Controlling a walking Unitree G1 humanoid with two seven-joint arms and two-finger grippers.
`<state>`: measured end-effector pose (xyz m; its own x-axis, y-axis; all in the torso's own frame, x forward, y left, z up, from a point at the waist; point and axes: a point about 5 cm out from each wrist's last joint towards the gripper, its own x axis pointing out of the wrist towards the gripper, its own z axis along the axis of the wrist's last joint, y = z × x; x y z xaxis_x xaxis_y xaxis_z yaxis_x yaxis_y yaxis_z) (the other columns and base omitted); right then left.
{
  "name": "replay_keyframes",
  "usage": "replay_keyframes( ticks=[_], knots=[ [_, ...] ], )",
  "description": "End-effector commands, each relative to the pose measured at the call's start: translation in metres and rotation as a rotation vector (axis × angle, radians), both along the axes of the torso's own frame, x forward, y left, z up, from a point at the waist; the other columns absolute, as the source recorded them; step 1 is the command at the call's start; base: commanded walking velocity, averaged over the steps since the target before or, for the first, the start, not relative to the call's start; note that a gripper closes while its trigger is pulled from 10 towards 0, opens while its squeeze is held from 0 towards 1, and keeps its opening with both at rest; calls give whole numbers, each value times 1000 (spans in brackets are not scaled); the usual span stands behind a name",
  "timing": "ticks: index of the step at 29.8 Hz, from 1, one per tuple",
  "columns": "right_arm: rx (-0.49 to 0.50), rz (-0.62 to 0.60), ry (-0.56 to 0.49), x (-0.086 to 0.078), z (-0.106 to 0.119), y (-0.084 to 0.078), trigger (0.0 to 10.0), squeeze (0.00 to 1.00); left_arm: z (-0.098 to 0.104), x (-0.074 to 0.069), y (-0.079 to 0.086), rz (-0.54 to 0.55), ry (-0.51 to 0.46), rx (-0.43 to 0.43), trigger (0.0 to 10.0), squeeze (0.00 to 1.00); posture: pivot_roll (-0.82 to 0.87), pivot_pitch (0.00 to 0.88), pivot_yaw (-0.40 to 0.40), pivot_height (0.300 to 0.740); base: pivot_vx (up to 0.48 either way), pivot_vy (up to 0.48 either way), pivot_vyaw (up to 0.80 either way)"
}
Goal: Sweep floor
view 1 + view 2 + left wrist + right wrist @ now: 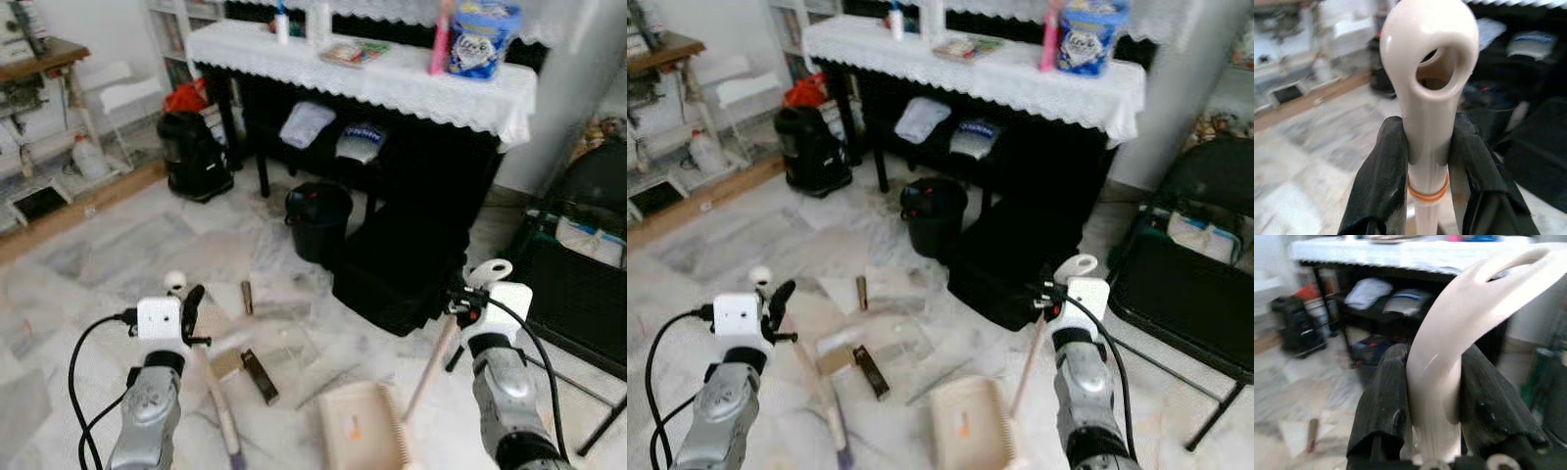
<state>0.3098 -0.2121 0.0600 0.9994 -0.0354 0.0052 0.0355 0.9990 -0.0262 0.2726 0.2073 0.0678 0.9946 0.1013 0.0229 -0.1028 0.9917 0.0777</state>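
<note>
Down at seven o'clock, my left gripper (1427,166) is clamped on the broom handle (1428,88); at five, my right gripper (1432,396) pinches the dustpan handle (1469,318), dustpan (358,426) on the marble floor (118,245).

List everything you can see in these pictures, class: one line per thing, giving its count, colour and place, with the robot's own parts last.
Broom: one, cream handle, held upright at left, head on the floor.
Dustpan: one, cream, on the floor at centre, long handle rising to the right.
Debris: several brown and dark bits, on the marble floor ahead of the dustpan.
Bin: one, black, beside the table.
Table: one, black with white lace cloth, at the back.
Tub: one, blue, on the table.
Folding chair: one, black, at right.
Left gripper: black fingers shut on the broom.
Right gripper: black fingers shut on the dustpan handle.
</note>
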Motion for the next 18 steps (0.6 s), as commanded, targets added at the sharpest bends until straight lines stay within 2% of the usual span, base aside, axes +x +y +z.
replay_keyframes(
  ticks=[1, 18],
  knots=[
    [27, 7, -50, 4, 8, 5, 10000, 0, 6, 2, 2, 3, -26, 13, 10000, 0, -34, 0, 22, 740, 270, 0, 0],
    [32, 20, -45, 4, 8, 5, 10000, 0, 5, 1, 3, 7, -20, 14, 10000, 0, -33, 0, 21, 740, 270, 0, 0]
  ],
)
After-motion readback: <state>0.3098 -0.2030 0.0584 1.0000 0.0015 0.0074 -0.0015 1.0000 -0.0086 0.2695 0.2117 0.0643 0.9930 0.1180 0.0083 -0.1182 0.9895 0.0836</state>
